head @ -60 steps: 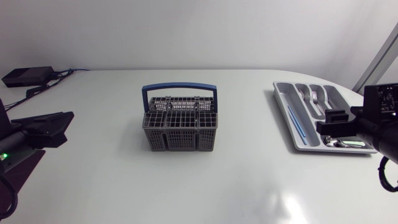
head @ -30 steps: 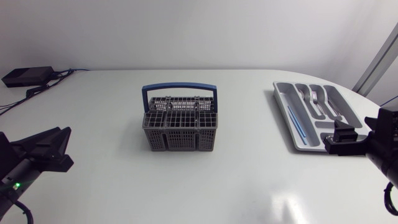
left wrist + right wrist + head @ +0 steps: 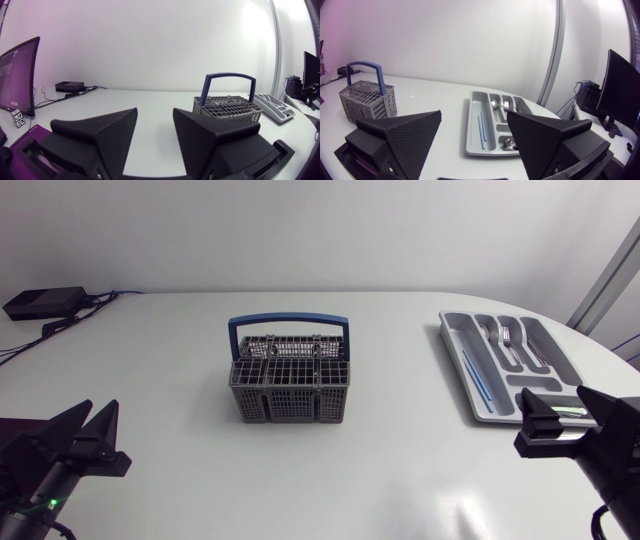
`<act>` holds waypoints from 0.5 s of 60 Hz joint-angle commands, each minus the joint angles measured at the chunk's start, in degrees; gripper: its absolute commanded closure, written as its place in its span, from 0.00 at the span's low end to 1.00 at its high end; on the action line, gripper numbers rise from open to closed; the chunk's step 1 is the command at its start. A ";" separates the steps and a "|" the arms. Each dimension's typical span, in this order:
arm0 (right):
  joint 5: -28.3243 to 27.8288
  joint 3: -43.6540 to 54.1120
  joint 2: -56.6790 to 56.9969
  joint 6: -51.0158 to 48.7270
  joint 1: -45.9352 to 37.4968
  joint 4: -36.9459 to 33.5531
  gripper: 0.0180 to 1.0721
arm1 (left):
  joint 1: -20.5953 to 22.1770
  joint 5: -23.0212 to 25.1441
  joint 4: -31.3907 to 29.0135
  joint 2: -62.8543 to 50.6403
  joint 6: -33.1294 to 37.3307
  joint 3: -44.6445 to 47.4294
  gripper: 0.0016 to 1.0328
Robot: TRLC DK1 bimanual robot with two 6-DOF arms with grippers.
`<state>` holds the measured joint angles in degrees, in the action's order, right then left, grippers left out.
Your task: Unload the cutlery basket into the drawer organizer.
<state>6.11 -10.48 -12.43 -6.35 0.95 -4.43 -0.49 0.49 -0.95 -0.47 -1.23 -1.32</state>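
Mid-table, the cutlery basket [image 3: 290,385] sits slightly nearer the left gripper [image 3: 97,416]; the right gripper [image 3: 560,404] is beside the drawer organizer [image 3: 452,340]. Both grippers' fingers are spread, nothing held.

Grey plastic cutlery basket with blue handle [image 3: 290,388] centred on white bench [image 3: 180,340], grey compartmented drawer organizer [image 3: 455,350] well right of it, metal cutlery [image 3: 505,338] in the organizer's compartments.

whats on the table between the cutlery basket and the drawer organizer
Nothing: the head view shows only bare white table between the cutlery basket and the drawer organizer.
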 commanded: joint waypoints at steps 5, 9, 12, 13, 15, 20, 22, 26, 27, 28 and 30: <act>-2.19 4.50 4.62 3.08 -0.59 1.95 0.05 | 0.49 -0.49 0.95 0.47 1.23 1.32 0.32; -3.07 5.83 6.36 3.81 -0.67 2.50 0.05 | 0.49 -0.49 0.95 0.47 1.23 1.32 0.28; -3.91 7.12 8.04 4.52 -0.75 3.04 0.05 | 0.49 -0.49 0.95 0.47 1.23 1.32 0.20; -4.13 7.46 8.48 4.70 -0.77 3.18 0.05 | 0.49 -0.49 0.95 0.47 1.23 1.32 0.19; -4.64 8.23 9.49 5.12 -0.82 3.50 0.05 | 0.49 -0.49 0.95 0.47 1.23 1.32 0.16; -5.89 10.15 12.00 6.17 -0.93 4.29 0.05 | 0.49 -0.49 0.95 0.47 1.23 1.32 0.14; -6.11 10.48 12.43 6.35 -0.95 4.43 0.05 | 0.49 -0.49 0.95 0.47 1.23 1.32 0.14; -6.11 10.48 12.43 6.35 -0.95 4.43 0.05 | 0.49 -0.49 0.95 0.47 1.23 1.32 0.13; -6.11 10.48 12.43 6.35 -0.95 4.43 0.05 | 0.49 -0.49 0.95 0.47 1.23 1.32 0.13; -6.11 10.48 12.43 6.35 -0.95 4.43 0.05 | 0.49 -0.49 0.95 0.47 1.23 1.32 0.12; -6.11 10.48 12.43 6.35 -0.95 4.43 0.05 | 0.49 -0.49 0.95 0.47 1.23 1.32 0.12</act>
<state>0.19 -1.15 -0.47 -1.45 0.30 -1.02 -0.49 0.47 -0.95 -0.36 -1.23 -1.32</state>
